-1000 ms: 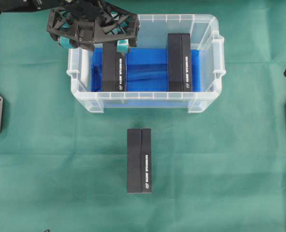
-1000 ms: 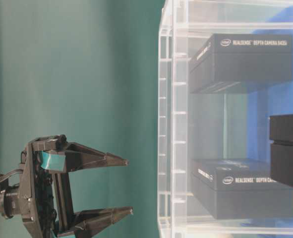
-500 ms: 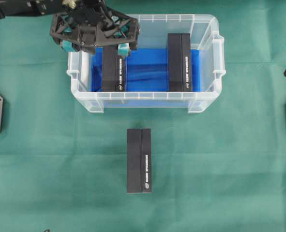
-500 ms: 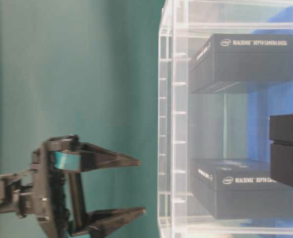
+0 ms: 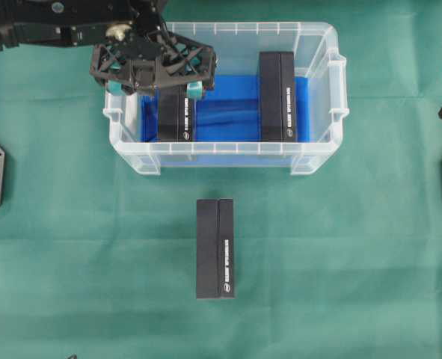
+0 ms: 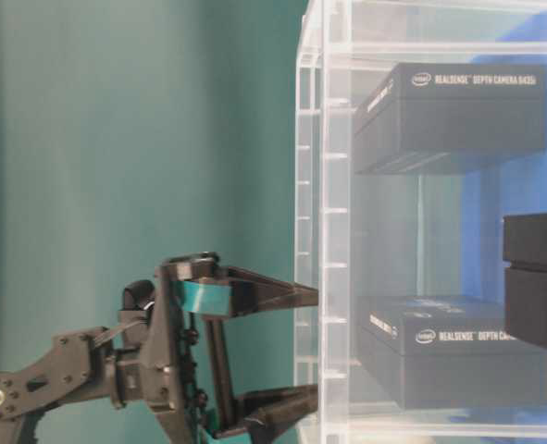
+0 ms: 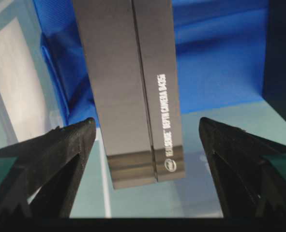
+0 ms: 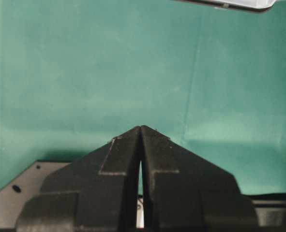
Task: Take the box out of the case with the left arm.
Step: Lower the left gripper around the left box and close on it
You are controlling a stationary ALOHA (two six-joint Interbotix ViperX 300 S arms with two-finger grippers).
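my left pincer (image 5: 155, 66) spread wide over the case's (image 5: 321, 90) back left corner, straddling nothing yet | target box (image 5: 176, 114) black, long, white lettering, flat on blue lining | right pincer (image 8: 141, 145) closed

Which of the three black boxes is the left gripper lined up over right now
The box at the case's left end in the overhead view; the left gripper's open jaws straddle it. The others are unattended.

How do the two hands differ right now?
The left hand is open, its fingers straddling a black box in the case; the right hand is shut on nothing. The left is over the case, the right over bare green cloth. Both have black fingers.
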